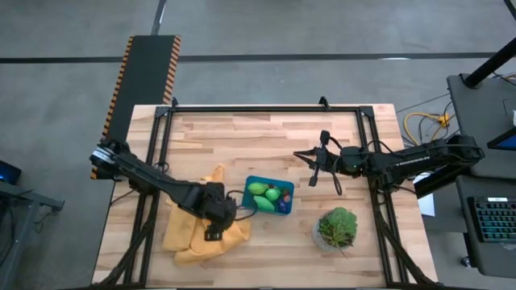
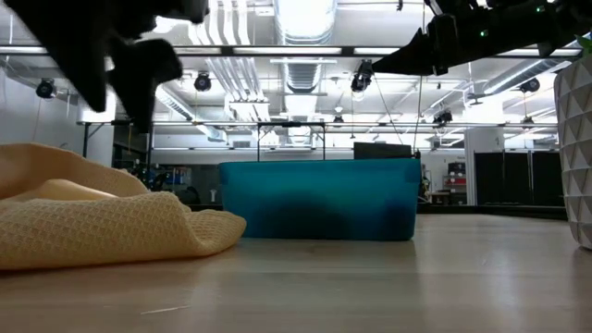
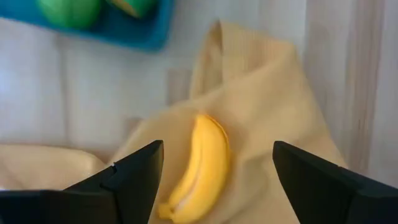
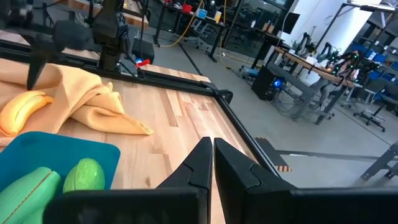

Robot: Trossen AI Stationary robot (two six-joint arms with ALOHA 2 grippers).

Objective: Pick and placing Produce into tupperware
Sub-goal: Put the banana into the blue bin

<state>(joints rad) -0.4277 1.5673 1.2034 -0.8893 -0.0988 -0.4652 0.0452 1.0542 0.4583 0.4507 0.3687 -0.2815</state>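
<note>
1. Left gripper [image 3: 214, 180]: hovering above the mustard cloth [image 1: 193, 234] just beside the tupperware [image 1: 268, 196], fingers spread apart and empty, with the banana [image 3: 199, 165] lying between them in the left wrist view.
2. Right gripper [image 1: 305, 156]: raised above the table [image 1: 266, 133] on the far side of the tupperware from the cloth, fingers pressed together, holding nothing; apparently waiting.
3. Tupperware: teal, resting on the table between the cloth and the potted plant [image 1: 337, 228].
4. Produce already inside the tupperware: several green pieces [image 1: 258, 190] and small red and darker bits [image 1: 284, 206]; the exact count cannot be told.
5. Produce left outside: the banana, resting on the cloth near the tupperware.
6. Judgement: task mostly complete; the banana looks like the last piece, not yet grasped.
</note>
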